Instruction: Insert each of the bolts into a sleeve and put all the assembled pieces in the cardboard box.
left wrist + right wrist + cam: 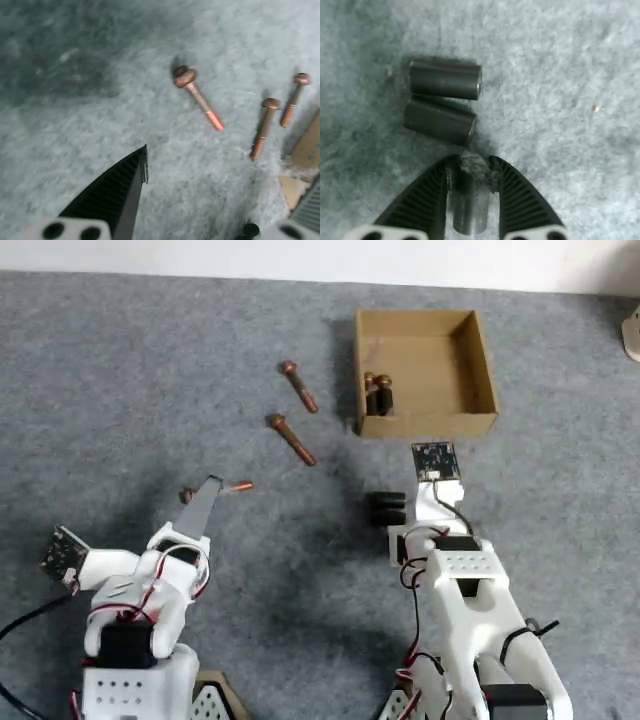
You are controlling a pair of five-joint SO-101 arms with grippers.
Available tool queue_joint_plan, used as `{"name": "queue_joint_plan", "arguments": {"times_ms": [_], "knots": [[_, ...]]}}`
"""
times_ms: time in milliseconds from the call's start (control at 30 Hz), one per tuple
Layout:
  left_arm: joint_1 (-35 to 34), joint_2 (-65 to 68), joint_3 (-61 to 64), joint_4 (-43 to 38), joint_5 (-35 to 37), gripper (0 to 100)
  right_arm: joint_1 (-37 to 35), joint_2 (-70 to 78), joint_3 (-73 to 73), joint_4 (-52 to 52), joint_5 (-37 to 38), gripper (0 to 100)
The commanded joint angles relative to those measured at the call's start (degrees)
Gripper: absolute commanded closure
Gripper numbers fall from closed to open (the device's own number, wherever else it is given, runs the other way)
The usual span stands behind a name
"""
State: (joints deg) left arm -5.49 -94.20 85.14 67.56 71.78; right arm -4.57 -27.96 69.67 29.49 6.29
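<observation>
Three copper bolts lie loose on the grey carpet: one [240,486] [197,95] just beyond my left gripper [220,195] [210,492], which hangs open above the carpet, and two [300,387] [292,438] farther toward the cardboard box [470,350]. Assembled pieces [378,392] rest in the box's near left corner. Two black sleeves [445,79] [440,121] lie side by side right in front of my right gripper [472,165] [398,538]. That gripper is shut on a third sleeve [467,210], held lengthwise between its fingers.
The carpet covers the whole table. Open carpet lies left of the bolts and between the two arms. The box's near wall [425,425] stands just beyond the right arm's wrist camera [436,460]. A pale object [632,332] sits at the far right edge.
</observation>
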Motion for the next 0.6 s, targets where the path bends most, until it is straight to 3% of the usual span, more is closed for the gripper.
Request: {"name": "queue_joint_plan", "arguments": {"times_ms": [0,267,567], "knots": [[0.9,12.3,-9.5,0.2,3.0,54,-0.7,-1.3,0.0,-0.6,-0.6,99.5],[1.2,45.0,-26.7,0.3,11.3,54,-0.7,-1.3,0.0,-0.6,-0.5,99.5],[1.4,71.7,-43.9,0.6,25.1,71,-0.7,-1.3,0.1,-0.6,-0.3,99.5]]}}
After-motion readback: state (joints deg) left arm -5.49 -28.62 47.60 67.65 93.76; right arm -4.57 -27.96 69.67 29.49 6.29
